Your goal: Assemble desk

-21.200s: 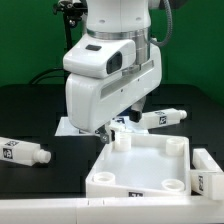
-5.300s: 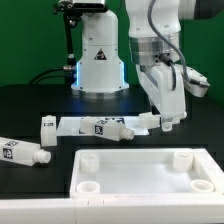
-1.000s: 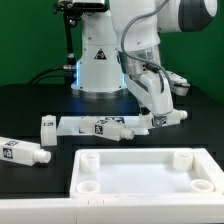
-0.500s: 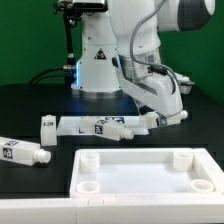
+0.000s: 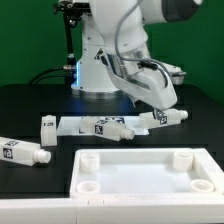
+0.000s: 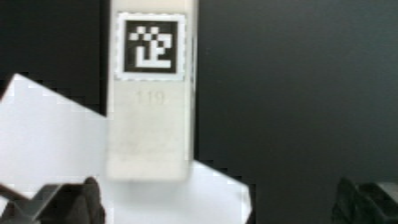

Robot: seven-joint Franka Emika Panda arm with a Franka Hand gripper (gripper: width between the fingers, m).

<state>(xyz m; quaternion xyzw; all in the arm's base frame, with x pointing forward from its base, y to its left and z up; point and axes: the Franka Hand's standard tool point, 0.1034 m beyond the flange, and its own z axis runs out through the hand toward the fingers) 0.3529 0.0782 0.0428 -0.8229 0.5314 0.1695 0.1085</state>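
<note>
Black counter (image 5: 30, 105), green backdrop, and we see the desk in loose parts. Its tabletop (image 5: 150, 172) sits tray-side up at the front of the exterior view, and the corner sockets that show are empty. One leg (image 5: 24, 152) lies off at the exterior view's left. More legs (image 5: 100, 126) lie on the marker board (image 5: 72, 124) behind the tabletop. Our target leg (image 5: 167, 117) lies at the exterior view's right, one end over the board's corner, right under the tilted hand.

The jaws are wide open with nothing held — in the wrist view the fingers (image 6: 68, 202) stand just short of that leg's end, its tag facing up.

We judge the step as reaching in for a grasp. To do it well:
- centre the leg between the fingers — it sits nearer one than the other
- square the jaws across its long axis
- come down low so the pads meet the flat sides
- grip near mid-length so it won't swing when lifted
</note>
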